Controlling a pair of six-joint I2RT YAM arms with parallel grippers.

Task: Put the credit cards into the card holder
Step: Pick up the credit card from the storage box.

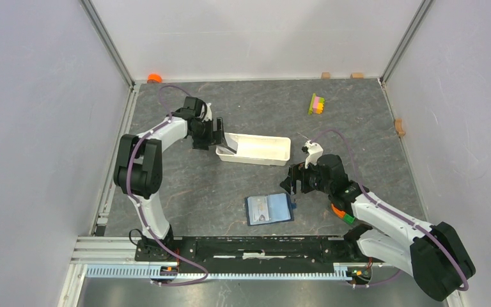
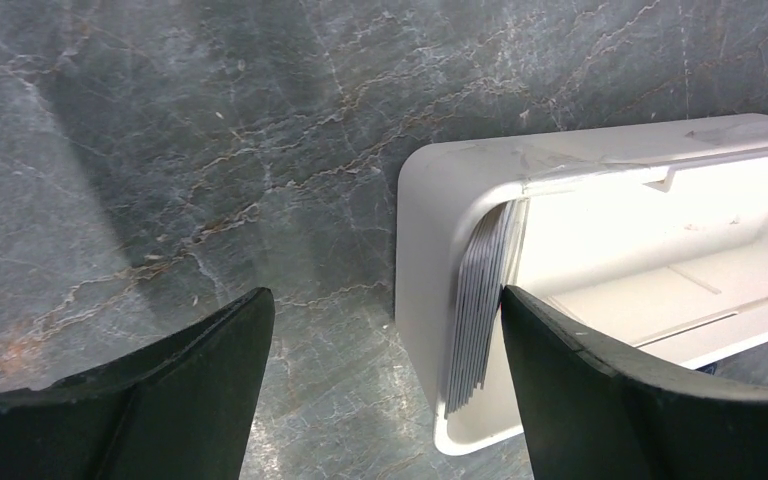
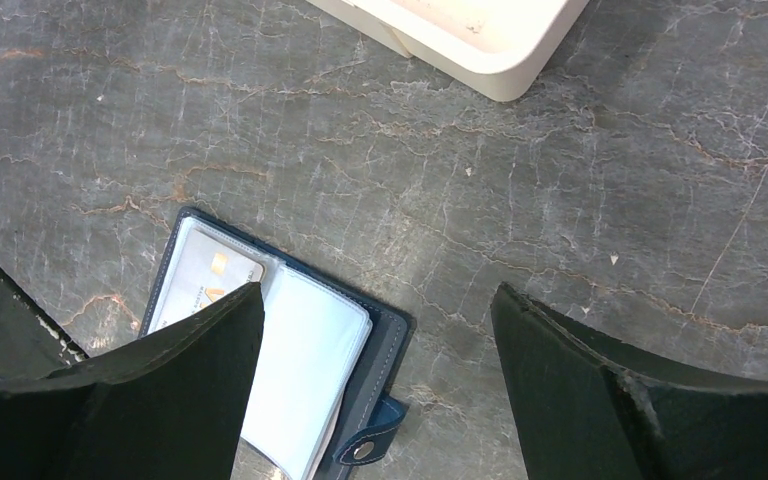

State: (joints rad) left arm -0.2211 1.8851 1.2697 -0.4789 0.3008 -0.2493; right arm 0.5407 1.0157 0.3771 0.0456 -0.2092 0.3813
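Between the wide, empty jaws of left gripper (image 2: pixel 385 300): cards (image 2: pixel 482 300) plus tray (image 2: pixel 425 250) wall. Looks like pickup step; next should pinch cards only. Right gripper (image 3: pixel 378 300) open, empty, wallet (image 3: pixel 310 360) beside its left jaw.

The tray (image 1: pixel 285 148) lies on the worktop (image 1: pixel 185 192) behind the middle, lengthwise left to right; the cards (image 2: pixel 482 300) stand on edge in it, stacked against its left end wall; the left gripper (image 2: pixel 385 298) straddles that wall, one finger outside, the other inside beside the stack; the card holder (image 1: pixel 268 209) lies unfolded in front of the tray, one card (image 3: pixel 205 280) in a pocket; the right gripper (image 3: pixel 378 290) hangs just behind and right of it; the block stack (image 1: pixel 317 104) sits far behind, right of the tray.
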